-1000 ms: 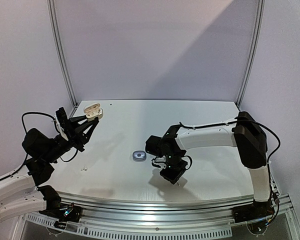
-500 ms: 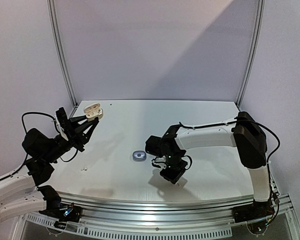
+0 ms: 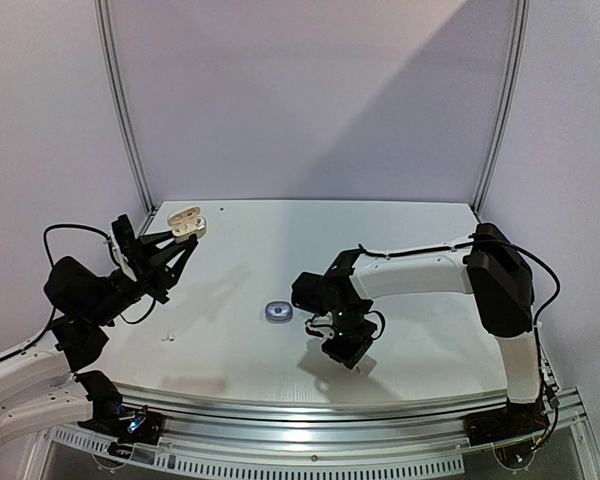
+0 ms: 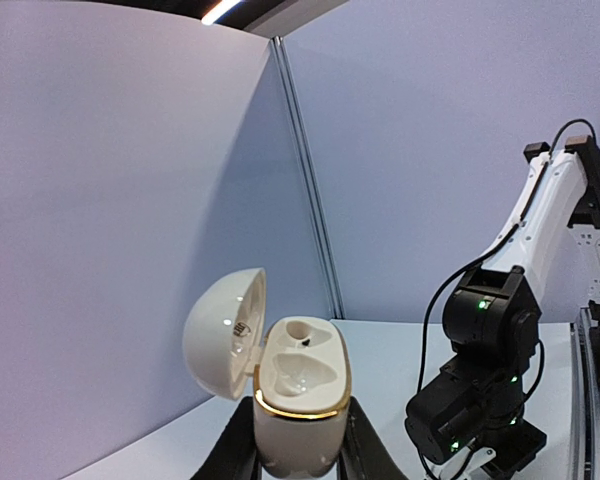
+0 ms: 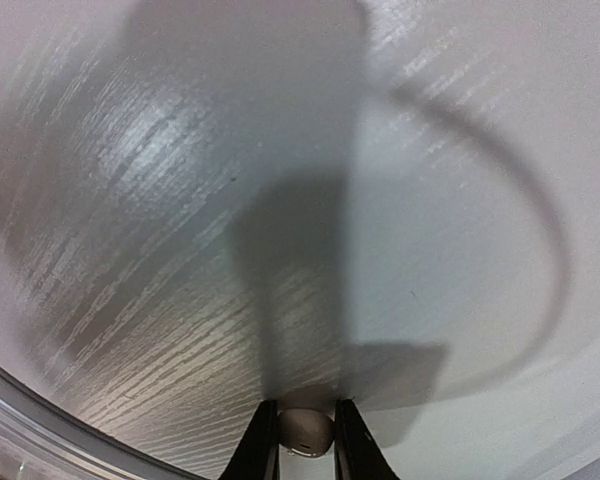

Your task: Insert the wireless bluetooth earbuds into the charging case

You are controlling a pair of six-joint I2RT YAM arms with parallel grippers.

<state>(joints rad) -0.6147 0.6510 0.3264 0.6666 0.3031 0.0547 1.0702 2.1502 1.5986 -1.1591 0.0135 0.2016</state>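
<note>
The left tool (image 4: 300,446) is clenched on an open white charging case (image 4: 298,395), upright above the table (image 3: 420,330). The right tool (image 5: 302,446), low over the table, pinches 1 white earbud (image 5: 306,430). Both arms look almost unchanged from 1 second ago.

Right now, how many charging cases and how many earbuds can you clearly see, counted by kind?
Charging cases: 2 (white case in left gripper, grey case on table)
Earbuds: 1 (white earbud in right gripper)
Total: 3
</note>
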